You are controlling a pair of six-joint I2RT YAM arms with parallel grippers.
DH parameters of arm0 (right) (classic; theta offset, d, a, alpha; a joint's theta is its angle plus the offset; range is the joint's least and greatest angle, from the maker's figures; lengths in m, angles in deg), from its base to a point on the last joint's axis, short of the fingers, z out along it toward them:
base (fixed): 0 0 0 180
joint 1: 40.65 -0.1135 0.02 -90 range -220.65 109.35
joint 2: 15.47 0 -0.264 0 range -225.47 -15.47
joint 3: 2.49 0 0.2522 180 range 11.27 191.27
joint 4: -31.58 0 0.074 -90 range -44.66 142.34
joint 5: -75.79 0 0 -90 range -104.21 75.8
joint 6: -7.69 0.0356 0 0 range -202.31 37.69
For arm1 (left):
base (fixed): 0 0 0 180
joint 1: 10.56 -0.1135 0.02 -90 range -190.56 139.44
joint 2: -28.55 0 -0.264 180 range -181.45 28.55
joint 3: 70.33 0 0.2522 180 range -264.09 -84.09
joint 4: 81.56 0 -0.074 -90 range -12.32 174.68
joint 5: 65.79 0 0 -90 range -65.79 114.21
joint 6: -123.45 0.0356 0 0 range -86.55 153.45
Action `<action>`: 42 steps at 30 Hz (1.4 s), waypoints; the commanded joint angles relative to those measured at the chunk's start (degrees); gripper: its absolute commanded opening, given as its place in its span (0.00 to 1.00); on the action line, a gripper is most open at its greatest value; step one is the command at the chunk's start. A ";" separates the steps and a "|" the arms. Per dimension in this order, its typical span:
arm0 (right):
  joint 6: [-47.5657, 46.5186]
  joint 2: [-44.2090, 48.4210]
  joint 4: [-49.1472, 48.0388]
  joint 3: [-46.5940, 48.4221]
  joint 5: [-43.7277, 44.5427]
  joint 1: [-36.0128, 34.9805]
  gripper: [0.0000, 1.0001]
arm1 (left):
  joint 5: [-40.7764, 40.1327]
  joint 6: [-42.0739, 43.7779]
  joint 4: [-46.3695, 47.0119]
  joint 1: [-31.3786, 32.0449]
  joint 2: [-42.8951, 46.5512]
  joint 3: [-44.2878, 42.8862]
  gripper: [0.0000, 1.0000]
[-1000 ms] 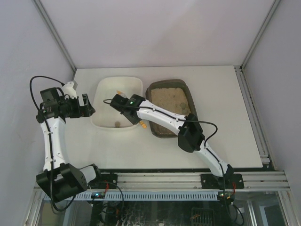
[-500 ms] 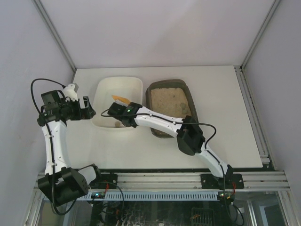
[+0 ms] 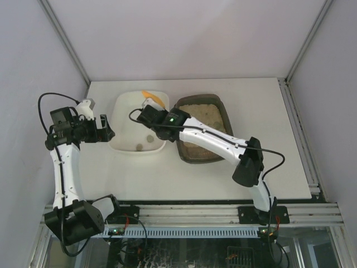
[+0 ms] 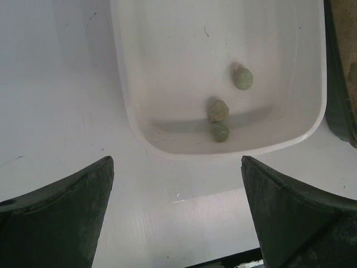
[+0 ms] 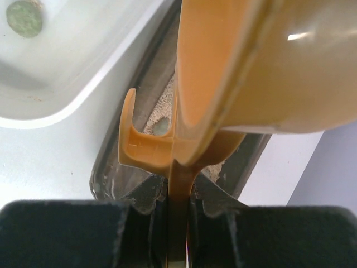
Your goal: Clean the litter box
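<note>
The right gripper (image 5: 177, 204) is clamping one orange scoop (image 5: 251, 67) near one litter box (image 3: 222, 106); the left gripper (image 4: 175, 164) is gaping wide beside one tray (image 4: 127, 106) holding three clumps (image 4: 217, 109).

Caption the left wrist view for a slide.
Open left end effector facing a white tray holding three greenish clumps; litter box edge at right.

Top camera overlooks the table (image 3: 262, 100); both close wrist cameras share the white tray (image 4: 162, 50).

White tray (image 3: 116, 120) on white table (image 3: 262, 100), three greenish lumps (image 4: 217, 109) inside, orange scoop (image 3: 155, 99) over its far rim
</note>
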 commanded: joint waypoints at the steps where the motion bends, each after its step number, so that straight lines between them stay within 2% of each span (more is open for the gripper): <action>1: 7.43 4.58 8.56 -3.40 -4.29 3.06 0.00 | -0.37 2.05 -0.02 3.19 0.35 -0.34 1.00; 4: 16.97 8.52 14.97 -6.07 -18.50 8.48 0.00 | -5.50 1.35 0.54 9.66 0.22 0.21 1.00; 5: 20.79 10.26 16.21 -8.03 -20.15 9.59 0.00 | -6.24 0.52 1.10 10.68 0.25 0.51 1.00; 9: 34.84 14.27 22.86 -14.30 -12.17 10.63 0.00 | -4.63 -3.22 2.38 13.52 -0.92 -0.06 1.00; 11: 38.55 12.77 27.43 -14.62 -13.18 12.01 0.00 | -3.65 -4.54 2.14 13.80 -1.84 -1.15 1.00; 13: 37.93 10.97 28.15 -16.38 -16.65 12.97 0.00 | -3.87 -5.98 1.93 14.03 -2.58 -2.05 1.00; 15: 39.20 9.77 28.25 -17.60 -15.62 12.38 0.00 | -4.81 -7.38 1.84 14.13 -2.82 -2.51 1.00; 24: 37.70 3.43 28.24 -15.16 -19.73 16.78 0.00 | -14.53 -14.49 1.87 14.51 1.25 -2.59 1.00; 34: 35.55 -0.71 28.25 -14.89 -17.71 23.58 0.00 | -14.75 -14.60 3.30 14.53 5.24 1.66 1.00; 42: 34.67 -3.58 28.17 -13.36 -19.43 27.25 0.00 | -15.09 -14.64 4.23 14.51 3.83 2.38 1.00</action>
